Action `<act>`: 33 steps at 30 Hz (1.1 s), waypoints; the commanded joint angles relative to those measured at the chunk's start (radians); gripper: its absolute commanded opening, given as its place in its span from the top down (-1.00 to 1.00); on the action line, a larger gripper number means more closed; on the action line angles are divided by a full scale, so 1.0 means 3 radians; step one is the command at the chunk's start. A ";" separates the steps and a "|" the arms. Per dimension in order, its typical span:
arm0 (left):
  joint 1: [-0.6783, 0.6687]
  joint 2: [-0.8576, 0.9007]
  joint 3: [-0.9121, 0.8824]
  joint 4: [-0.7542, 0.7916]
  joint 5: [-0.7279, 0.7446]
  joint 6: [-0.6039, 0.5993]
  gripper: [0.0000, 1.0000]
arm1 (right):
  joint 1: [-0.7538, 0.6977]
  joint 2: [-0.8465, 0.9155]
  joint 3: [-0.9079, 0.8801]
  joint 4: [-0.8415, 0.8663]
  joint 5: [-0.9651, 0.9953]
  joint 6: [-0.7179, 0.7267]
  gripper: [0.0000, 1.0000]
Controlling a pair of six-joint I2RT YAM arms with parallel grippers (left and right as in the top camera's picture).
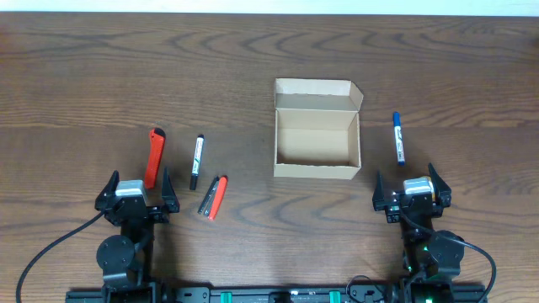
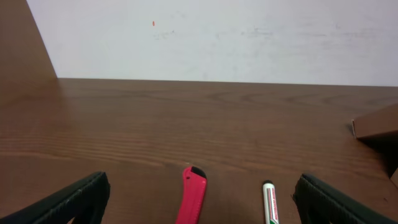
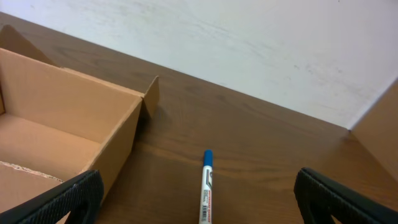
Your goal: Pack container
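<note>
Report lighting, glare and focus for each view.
Overhead: even, soft light, no glare, wood grain sharp, container interior mildly shaded. Left wrist: table evenly lit, red cutter crisp, no blur. Right wrist: soft shadow beside the container wall, blue marker clear.

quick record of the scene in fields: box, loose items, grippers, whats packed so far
box: open, empty
right of box: blue marker, on the table, apart from the box
left of box: red cutter, black marker, red and black tool, all on the table
left gripper: open, holds nothing, near the red cutter
right gripper: open, holds nothing, near the blue marker
packed so far: nothing
</note>
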 commanded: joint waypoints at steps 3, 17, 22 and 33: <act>-0.0015 -0.0028 -0.0081 -0.0113 0.0024 -0.0036 -0.91 | 0.0003 -0.0001 -0.0003 -0.0022 0.0029 0.0034 -0.99; -0.0015 -0.0028 -0.0081 -0.0113 0.0024 -0.0036 -0.91 | 0.0003 -0.0001 -0.0003 -0.0022 0.0029 0.0034 -0.98; -0.0015 -0.0028 -0.0081 -0.0113 0.0024 -0.0036 -0.91 | 0.0003 -0.0001 -0.0003 -0.0022 0.0029 0.0036 -0.99; -0.0015 -0.0028 -0.0081 -0.0113 0.0024 -0.0036 -0.91 | 0.0003 0.0006 -0.0003 -0.0013 -0.0085 0.0401 -0.99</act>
